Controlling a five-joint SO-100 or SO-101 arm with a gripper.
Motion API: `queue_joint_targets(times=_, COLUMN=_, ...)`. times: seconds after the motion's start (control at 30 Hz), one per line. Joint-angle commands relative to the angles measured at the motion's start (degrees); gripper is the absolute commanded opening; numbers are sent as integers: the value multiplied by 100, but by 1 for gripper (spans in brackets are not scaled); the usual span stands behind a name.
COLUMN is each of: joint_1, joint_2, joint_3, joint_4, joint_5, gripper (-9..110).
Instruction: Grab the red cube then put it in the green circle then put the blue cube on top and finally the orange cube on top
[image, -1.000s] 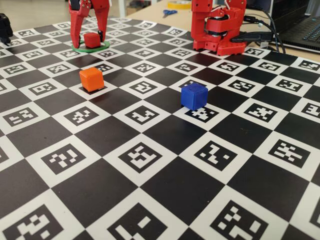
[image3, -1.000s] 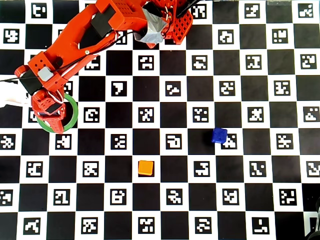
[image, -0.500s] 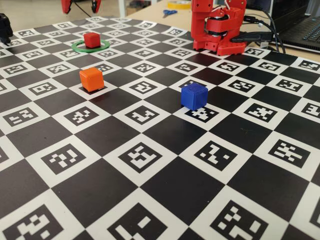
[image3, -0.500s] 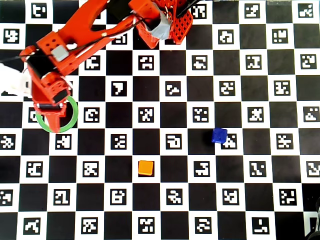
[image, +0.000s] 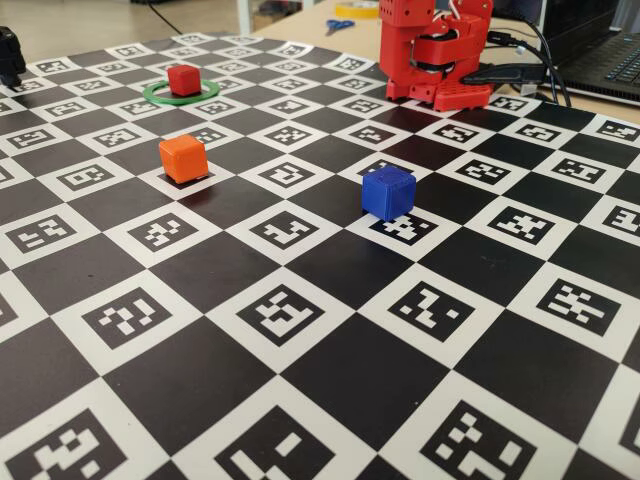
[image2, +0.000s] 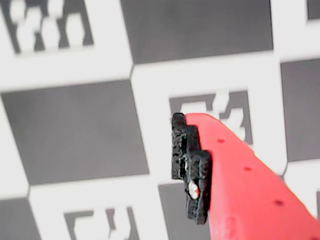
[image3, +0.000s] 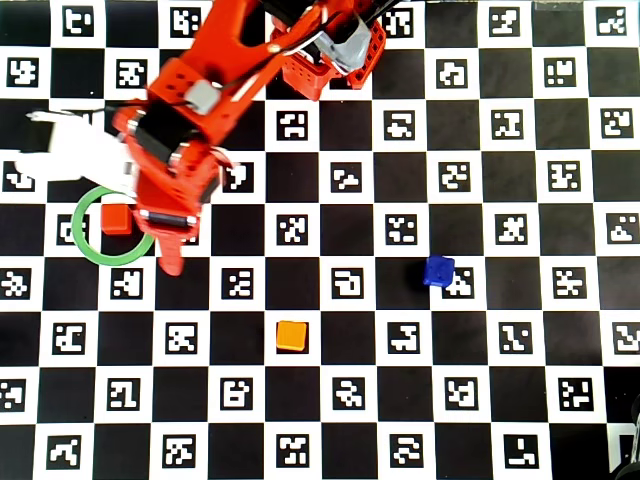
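Observation:
The red cube (image: 184, 79) (image3: 116, 219) rests inside the green circle (image: 181, 102) (image3: 94, 258), near the ring's middle in the overhead view. In the overhead view my gripper (image3: 168, 250) hovers just right of the ring, clear of the red cube and holding nothing. The wrist view shows only one red finger with a black pad (image2: 190, 165) above the checkered mat, with no opposing finger near it. The orange cube (image: 184, 158) (image3: 291, 335) and the blue cube (image: 388, 191) (image3: 438, 271) sit apart on the mat. The fixed view does not show the gripper.
The arm's red base (image: 435, 50) (image3: 335, 45) stands at the mat's far edge. Scissors (image: 338, 25), a laptop (image: 610, 55) and cables lie beyond the mat. A white part (image3: 60, 155) sticks out from the arm's wrist.
The gripper has let go of the red cube, risen, and swung right away from the ring. The cube stays in the ring. The fixed view has lost sight of the gripper.

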Motion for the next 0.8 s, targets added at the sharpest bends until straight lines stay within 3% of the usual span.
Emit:
queue_joint_targets(times=0.0, joint_1=-773, joint_2=650, joint_3=9, joint_4=149, joint_5=800, gripper=42)
queue_joint_targets(times=0.4, joint_1=-3533, joint_2=1063, joint_3=571, joint_4=-97, joint_5=2883, gripper=41)
queue_joint_targets(times=0.77, joint_1=-5080, joint_2=492, joint_3=466, joint_4=-835, joint_5=3999, gripper=43)
